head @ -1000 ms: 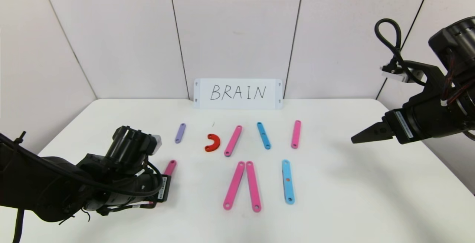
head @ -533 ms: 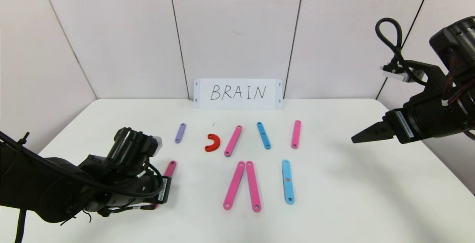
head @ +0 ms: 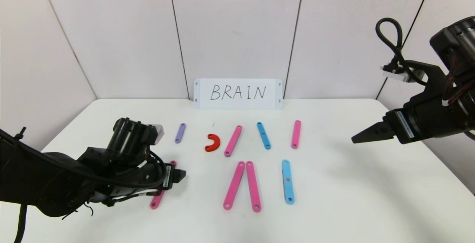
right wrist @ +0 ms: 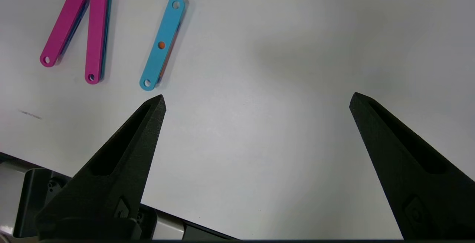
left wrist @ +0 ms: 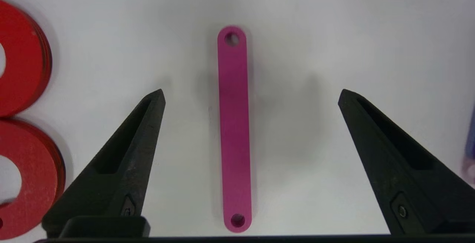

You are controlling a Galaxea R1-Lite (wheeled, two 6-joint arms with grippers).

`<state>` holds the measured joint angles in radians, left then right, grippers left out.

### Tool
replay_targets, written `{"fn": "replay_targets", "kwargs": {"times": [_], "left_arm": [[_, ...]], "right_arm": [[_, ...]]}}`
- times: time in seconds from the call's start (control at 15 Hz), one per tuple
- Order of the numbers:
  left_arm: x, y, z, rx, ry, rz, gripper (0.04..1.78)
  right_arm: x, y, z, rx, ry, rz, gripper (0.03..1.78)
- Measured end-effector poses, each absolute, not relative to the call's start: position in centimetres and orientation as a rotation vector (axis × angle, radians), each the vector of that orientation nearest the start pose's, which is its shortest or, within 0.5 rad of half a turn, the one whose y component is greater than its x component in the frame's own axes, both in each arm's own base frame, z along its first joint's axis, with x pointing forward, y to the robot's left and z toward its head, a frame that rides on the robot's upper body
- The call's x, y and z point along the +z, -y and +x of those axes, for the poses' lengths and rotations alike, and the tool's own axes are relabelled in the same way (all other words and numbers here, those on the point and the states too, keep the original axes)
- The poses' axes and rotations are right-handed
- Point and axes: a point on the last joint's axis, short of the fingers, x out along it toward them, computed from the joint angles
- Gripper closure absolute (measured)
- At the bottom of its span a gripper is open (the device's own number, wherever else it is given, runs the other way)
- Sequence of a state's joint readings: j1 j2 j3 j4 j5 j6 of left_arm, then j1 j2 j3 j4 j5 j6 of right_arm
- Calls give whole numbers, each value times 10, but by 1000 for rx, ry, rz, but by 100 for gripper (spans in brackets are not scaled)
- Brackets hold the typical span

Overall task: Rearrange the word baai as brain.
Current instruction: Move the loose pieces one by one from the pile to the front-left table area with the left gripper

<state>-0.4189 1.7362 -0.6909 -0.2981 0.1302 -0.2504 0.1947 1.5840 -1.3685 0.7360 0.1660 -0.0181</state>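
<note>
The left gripper (left wrist: 251,98) is hanging wide open over a pink bar (left wrist: 233,128) at the table's (head: 334,198) near-left, the bar's length running between the fingers, parallel to them. The arm is hiding its middle in the head view. Farther off, the right gripper (right wrist: 256,102) is idling open, beside the other bars.

Bright, even overhead light; soft diffuse shadows fall on the white table (head: 334,183). Left wrist view: red pieces (left wrist: 22,98) blurred at the edge. Head view stays straight at the sides.
</note>
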Motion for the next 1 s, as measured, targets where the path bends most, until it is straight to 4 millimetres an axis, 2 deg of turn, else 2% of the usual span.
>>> {"fn": "replay_targets", "kwargs": {"times": [0.13, 0.4, 0.53, 0.67, 1.0], "left_arm": [[128, 115, 264, -195, -689, -49, 9], [150, 132, 284, -237, -598, -63, 9], [155, 146, 297, -264, -571, -59, 9], [153, 161, 312, -288, -558, -53, 9], [124, 183, 340, -302, -594, -17, 9]], "right_arm": [[253, -52, 244, 340, -951, -30, 7], [254, -51, 245, 337, -950, -28, 7], [255, -49, 245, 330, -945, -24, 7], [255, -48, 246, 325, -939, -22, 7], [254, -47, 249, 321, -933, -20, 7]]}}
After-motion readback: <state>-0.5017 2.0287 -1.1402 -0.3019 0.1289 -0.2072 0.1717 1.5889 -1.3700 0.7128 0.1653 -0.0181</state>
